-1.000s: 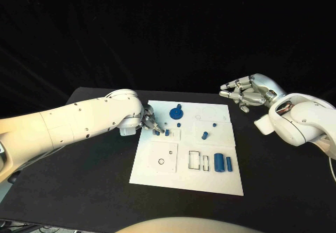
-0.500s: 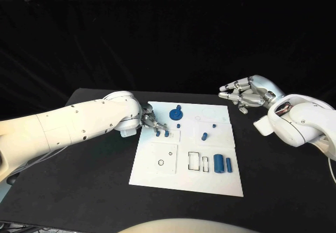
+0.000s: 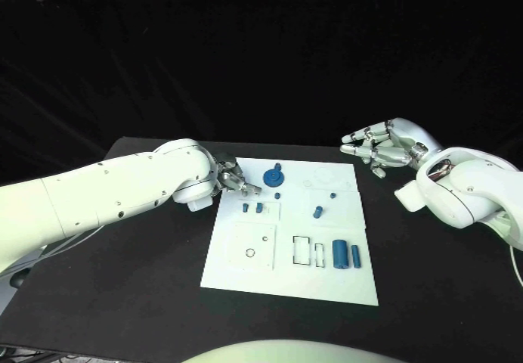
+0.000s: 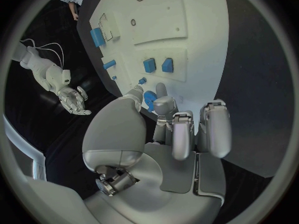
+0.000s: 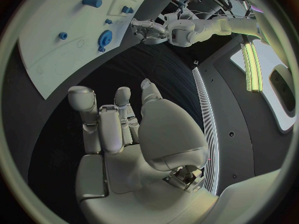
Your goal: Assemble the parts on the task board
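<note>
The white task board (image 3: 327,283) lies mid-table. On it are a blue gear (image 3: 275,178), two small blue blocks (image 3: 254,206) side by side, more small blue parts (image 3: 318,212) and two blue cylinders (image 3: 348,254). My left hand (image 3: 232,178) hovers at the board's far left corner, beside the gear, fingers loosely apart and holding nothing. In the left wrist view the left hand (image 4: 181,129) points toward the gear (image 4: 149,98) and the two blocks (image 4: 158,64). My right hand (image 3: 376,148) hangs off the board's far right corner, its palm (image 5: 118,124) empty.
The black table (image 3: 131,280) surrounds the board on all sides. Empty rectangular slots (image 3: 310,249) and a round hole (image 3: 251,252) mark the board's near half. The right wrist view shows the board (image 5: 56,59) and the left arm (image 5: 187,32) beyond it.
My left hand has drawn back from the two small blue blocks toward the board's far left corner; both blocks stay on the board. The right hand has hardly moved.
</note>
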Available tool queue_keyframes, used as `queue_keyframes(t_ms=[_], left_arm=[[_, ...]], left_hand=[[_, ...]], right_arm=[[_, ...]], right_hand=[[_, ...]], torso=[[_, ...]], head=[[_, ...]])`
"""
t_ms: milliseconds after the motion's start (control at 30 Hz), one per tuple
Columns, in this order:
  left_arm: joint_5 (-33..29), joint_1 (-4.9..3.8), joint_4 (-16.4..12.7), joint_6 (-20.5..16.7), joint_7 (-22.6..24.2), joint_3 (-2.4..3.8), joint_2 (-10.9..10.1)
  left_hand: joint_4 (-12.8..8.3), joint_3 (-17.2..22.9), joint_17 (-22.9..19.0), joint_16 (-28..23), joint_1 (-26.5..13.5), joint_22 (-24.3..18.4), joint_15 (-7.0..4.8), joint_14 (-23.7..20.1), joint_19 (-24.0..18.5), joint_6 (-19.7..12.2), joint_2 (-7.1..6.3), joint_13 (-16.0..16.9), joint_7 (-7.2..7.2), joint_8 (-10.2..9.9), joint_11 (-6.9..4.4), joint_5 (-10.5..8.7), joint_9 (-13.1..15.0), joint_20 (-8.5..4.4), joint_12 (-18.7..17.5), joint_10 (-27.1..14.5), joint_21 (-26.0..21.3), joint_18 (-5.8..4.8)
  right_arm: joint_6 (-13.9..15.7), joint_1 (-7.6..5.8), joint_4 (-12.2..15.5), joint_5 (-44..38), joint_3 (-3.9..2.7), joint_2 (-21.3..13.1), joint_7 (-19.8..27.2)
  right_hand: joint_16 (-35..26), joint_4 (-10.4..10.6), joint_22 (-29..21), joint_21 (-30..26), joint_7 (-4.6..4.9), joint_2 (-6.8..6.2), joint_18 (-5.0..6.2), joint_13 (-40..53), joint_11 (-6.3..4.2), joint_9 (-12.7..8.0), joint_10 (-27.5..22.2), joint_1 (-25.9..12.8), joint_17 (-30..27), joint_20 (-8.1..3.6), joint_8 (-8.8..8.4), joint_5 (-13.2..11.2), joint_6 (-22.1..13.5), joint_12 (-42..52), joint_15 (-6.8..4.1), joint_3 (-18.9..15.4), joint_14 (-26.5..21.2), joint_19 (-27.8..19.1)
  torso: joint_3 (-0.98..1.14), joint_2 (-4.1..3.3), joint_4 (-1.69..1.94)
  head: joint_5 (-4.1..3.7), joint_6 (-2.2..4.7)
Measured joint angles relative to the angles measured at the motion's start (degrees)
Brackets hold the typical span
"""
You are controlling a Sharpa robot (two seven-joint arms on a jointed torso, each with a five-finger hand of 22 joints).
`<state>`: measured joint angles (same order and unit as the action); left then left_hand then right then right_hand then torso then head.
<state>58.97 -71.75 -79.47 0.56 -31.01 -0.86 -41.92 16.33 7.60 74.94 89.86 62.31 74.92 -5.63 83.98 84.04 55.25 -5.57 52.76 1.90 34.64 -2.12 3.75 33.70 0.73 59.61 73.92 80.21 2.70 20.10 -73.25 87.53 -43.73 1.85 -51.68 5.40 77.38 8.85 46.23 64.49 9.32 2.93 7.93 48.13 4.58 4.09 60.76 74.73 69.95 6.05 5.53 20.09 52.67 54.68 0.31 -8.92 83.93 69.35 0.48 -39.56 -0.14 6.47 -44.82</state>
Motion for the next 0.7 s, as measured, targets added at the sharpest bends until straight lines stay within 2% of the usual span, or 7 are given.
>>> queue_keyframes(t_ms=[67,133,200,267,433,567,700], left_arm=[[-0.2,-0.01,0.0,-1.0,1.6,0.01,0.3],[-0.2,-0.03,0.3,-2.0,4.0,-0.11,0.8],[-0.3,-0.01,0.8,-3.3,7.9,-0.39,1.6],[-0.4,0.05,1.3,-4.5,11.6,-0.55,2.3],[0.5,0.18,2.9,-7.4,21.3,-0.9,4.3],[3.0,0.21,4.3,-7.4,25.3,-1.36,5.6],[6.2,0.27,5.7,-6.9,26.7,-1.77,6.8]], left_hand=[[-0.3,-0.6,0.0,-1.0,2.4,0.0,0.58,0.0,-0.6,-2.0,0.32,-6.2,0.83,-1.0,0.74,0.0,-0.5,0.35,-5.6,-4.4,-4.4,0.56],[-2.2,-0.1,0.0,-7.1,7.4,-3.7,1.77,-0.1,-5.3,-4.9,0.77,-12.1,2.47,-2.8,2.3,0.0,-1.8,1.29,-12.4,-10.6,-14.6,2.99],[-7.5,4.4,-8.4,-19.5,18.8,-14.6,3.16,-5.8,-14.2,-7.1,0.46,-18.4,4.29,-7.1,3.91,-0.29,-5.3,2.48,-21.3,-16.3,-31.5,5.89],[-9.8,9.1,-17.9,-29.8,24.0,-20.6,4.21,-10.7,-18.1,-5.0,-0.51,-25.1,5.16,-11.5,5.46,-0.29,-9.5,3.74,-28.9,-15.8,-40.4,6.74],[-11.6,13.1,-30.3,-43.1,24.9,-24.6,5.2,-15.3,-19.0,-3.0,-3.87,-34.7,6.19,-18.2,6.57,-0.29,-15.5,4.62,-39.4,-15.4,-46.0,7.59],[-12.9,14.2,-34.4,-47.6,24.1,-26.5,5.93,-15.3,-18.8,-0.9,-5.77,-39.9,6.03,-21.4,7.25,-0.29,-18.6,5.34,-44.1,-15.2,-48.4,7.58],[-13.5,13.6,-34.3,-46.0,22.3,-27.0,5.82,-11.9,-15.7,-0.4,-6.14,-42.5,5.55,-23.4,7.14,-0.28,-20.4,5.18,-45.5,-13.9,-48.6,7.59]], right_arm=[[0.0,0.05,0.0,0.0,0.0,0.0,0.0],[0.0,0.07,0.0,0.0,0.0,0.1,0.0],[0.0,0.09,-0.1,0.0,0.01,0.1,0.0],[-0.1,0.1,-0.1,0.0,0.01,0.2,0.0],[-0.1,0.14,-0.1,0.0,0.01,0.4,0.0],[-0.1,0.14,0.0,0.1,0.01,0.4,0.0],[-0.1,0.14,0.2,0.2,0.01,0.4,0.0]], right_hand=[[0.0,0.0,0.0,0.0,0.0,0.0,0.0,0.0,0.0,0.0,0.0,0.0,0.0,0.0,0.0,0.0,0.0,0.0,0.0,0.0,0.0,0.0],[0.0,0.0,0.0,0.0,0.0,0.0,0.0,0.0,0.0,0.0,0.0,0.0,0.0,0.0,0.0,0.0,0.0,0.0,0.0,0.0,0.0,0.0],[0.0,0.0,-0.1,0.0,0.0,0.0,0.0,-0.1,0.0,0.0,0.0,0.0,-0.1,0.0,0.0,0.0,0.0,-0.2,0.0,0.0,0.0,0.0],[0.0,0.0,-0.1,0.0,0.0,0.0,0.0,-0.1,0.0,0.0,0.0,0.0,-0.1,0.0,0.0,0.0,0.0,-0.2,0.0,0.0,0.0,0.0],[0.0,0.0,-0.1,0.0,0.0,0.0,0.0,-0.1,0.0,0.0,0.0,0.0,-0.1,0.0,0.0,0.0,0.0,-0.2,0.0,0.0,0.0,0.0],[0.0,0.2,-0.1,0.0,0.0,0.0,0.0,-0.1,0.0,0.0,0.0,0.0,-0.1,0.0,0.0,0.0,0.0,-0.2,0.0,-0.2,0.0,0.0],[0.0,0.2,-0.1,0.0,0.0,0.0,0.0,-0.1,0.0,0.0,0.0,0.0,-0.1,0.0,0.0,0.0,0.0,-0.2,0.0,-0.2,0.0,0.0]], torso=[[0.01,-0.01,-0.01],[-0.01,-0.02,-0.01],[-0.03,-0.04,0.01],[-0.03,-0.06,0.01],[-0.1,-0.08,0.08],[-0.09,-0.08,0.08],[-0.1,-0.08,0.08]], head=[[-0.16,0.15],[-0.35,0.27],[-0.49,0.43],[-0.64,0.52],[-1.01,0.71],[-1.01,0.83],[-1.08,0.92]])
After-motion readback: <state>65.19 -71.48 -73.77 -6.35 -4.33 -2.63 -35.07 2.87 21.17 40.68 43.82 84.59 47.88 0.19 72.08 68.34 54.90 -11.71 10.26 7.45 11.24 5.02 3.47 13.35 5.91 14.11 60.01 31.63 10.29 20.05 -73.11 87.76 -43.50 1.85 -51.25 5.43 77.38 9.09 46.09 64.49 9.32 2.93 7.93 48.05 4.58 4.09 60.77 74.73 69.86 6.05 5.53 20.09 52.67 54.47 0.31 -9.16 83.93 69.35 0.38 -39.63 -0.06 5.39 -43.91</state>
